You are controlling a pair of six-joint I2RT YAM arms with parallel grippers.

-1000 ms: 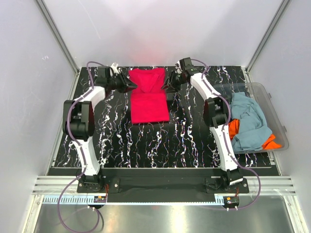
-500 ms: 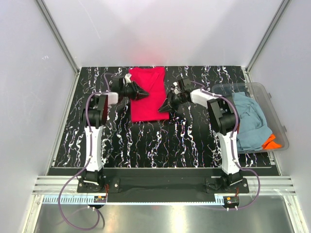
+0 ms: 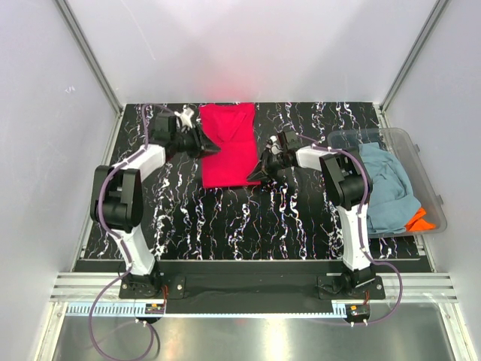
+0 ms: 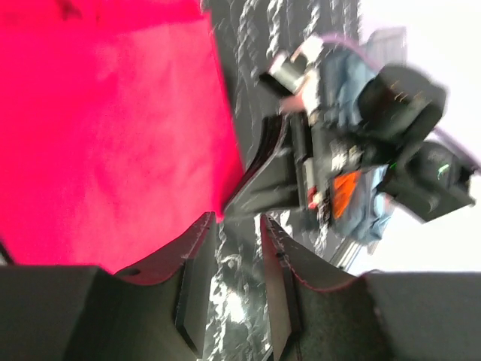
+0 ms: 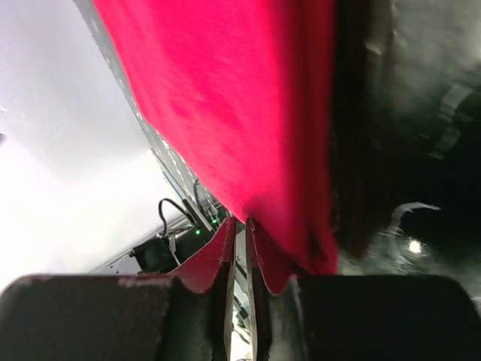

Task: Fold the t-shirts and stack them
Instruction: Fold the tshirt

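My right gripper (image 3: 253, 177) pinches crimson t-shirt (image 3: 229, 154) at its near-right corner | long axis runs away from me | left gripper (image 3: 216, 150) spread, at left edge

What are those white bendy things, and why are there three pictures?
They are robot arms, a left arm and a right arm, bolted to a table. Each ends in a two-finger pincher called a gripper. The big picture looks down from above. The other two come from little cameras on the wrists, so you see the fingers up close. On the table lies a red shirt. At the right, a clear tub holds a grey-blue shirt and an orange one. The left gripper is open by the red shirt's left edge, holding nothing. The right gripper is nearly closed at its near right corner; I can't tell whether it has pinched the cloth.
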